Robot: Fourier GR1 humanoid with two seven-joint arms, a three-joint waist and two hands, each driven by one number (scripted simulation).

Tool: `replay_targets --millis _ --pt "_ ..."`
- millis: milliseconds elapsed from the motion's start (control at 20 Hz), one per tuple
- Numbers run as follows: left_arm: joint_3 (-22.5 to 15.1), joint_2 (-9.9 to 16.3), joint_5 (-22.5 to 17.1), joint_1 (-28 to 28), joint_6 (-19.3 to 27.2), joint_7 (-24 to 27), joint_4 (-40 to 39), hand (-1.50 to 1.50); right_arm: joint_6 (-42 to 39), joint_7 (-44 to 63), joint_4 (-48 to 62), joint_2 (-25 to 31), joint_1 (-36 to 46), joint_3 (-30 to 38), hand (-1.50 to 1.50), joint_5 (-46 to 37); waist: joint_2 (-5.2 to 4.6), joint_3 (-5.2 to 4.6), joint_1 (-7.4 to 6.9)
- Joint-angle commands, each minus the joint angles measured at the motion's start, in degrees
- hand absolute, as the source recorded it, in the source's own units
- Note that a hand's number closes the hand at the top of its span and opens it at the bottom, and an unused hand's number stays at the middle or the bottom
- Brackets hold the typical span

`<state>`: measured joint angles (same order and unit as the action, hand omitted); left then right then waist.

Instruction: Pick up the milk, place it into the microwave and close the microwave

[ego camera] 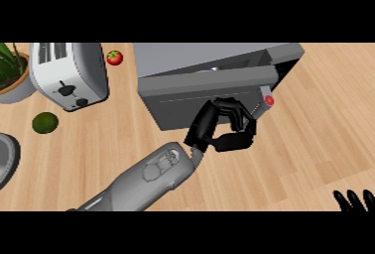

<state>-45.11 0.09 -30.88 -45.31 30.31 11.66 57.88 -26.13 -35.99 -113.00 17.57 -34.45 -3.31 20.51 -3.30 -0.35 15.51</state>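
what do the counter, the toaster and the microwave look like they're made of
Counter: looks like light wood, with plank lines and grain, matte.
Toaster: probably brushed or painted metal, a pale silver-white shell with a soft sheen and dark slots and knob.
Microwave: flat grey panels, possibly painted metal or plastic; the look leaves it open. The door has a small red button.

I see a light wooden counter (322, 124) filling the view, its planks running across. At my far left sits a toaster (70, 74), with a potted plant (13, 69) beside it.
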Motion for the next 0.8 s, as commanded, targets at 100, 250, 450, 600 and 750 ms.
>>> replay_targets --millis 100,250,450,600,750 --pt "2.9 -0.1 -4.6 -5.6 0.0 3.6 -5.2 1.5 -1.4 0.9 -2.4 1.1 -0.8 -0.4 -1.5 1.8 -0.79 0.12 2.46" --pt "3.7 -0.1 -6.6 -7.7 -0.8 4.6 -7.6 1.5 -1.4 1.7 -3.4 1.5 -0.8 -0.1 -1.5 3.2 -1.07 0.17 2.78" --pt "4.7 -0.1 -9.0 -9.1 -0.7 6.3 -9.3 1.5 -2.1 2.2 -4.8 2.1 -1.6 -0.1 -1.5 4.4 -1.12 0.18 3.68" --pt "4.5 -0.1 -9.5 -9.2 -0.4 7.5 -10.5 1.5 -2.6 2.7 -5.6 2.9 -2.0 -0.2 -1.5 4.6 -1.37 0.23 4.16" --pt "4.1 -0.1 -10.5 -9.1 -0.6 9.0 -11.1 1.5 -3.5 3.2 -6.2 3.6 -2.5 -0.2 -1.5 6.3 -1.42 0.27 3.89"
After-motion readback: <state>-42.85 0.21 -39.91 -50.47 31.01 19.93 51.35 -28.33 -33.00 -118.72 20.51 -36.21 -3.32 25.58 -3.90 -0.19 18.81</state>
